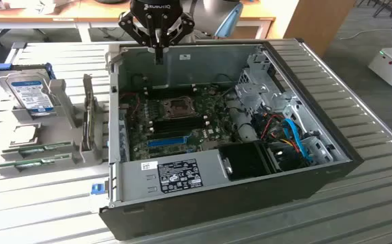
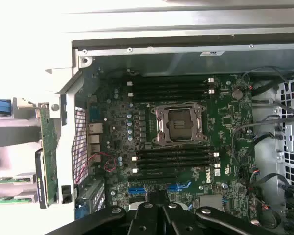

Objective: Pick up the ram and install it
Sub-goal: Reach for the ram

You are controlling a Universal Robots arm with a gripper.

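The gripper [image 1: 158, 57] is held above the far edge of the open computer case [image 1: 297, 168]. Its fingers are closed on each other, and nothing is seen between them. In the wrist view the closed fingertips [image 2: 159, 205] are seen over the motherboard [image 2: 225, 117], near the blue slot [image 2: 137, 189].

The ram is not picked up. Two sticks are set in a grey holder [image 1: 70, 158] on the slatted metal table [image 1: 358, 213], outside the case at the exterior view's left, well apart from the gripper. The far ram stick [image 1: 43, 149] and the near ram stick [image 1: 26, 163] are placed side by side, standing on their long edges.

Farther in the same holder, a hard drive [image 1: 29, 91] with a blue label is propped upright. A green expansion card [image 1: 88, 117] is stood on its edge between the holder and the case.

On the motherboard the black memory slots [image 2: 171, 159] beside the processor socket [image 2: 179, 125] are seen empty.
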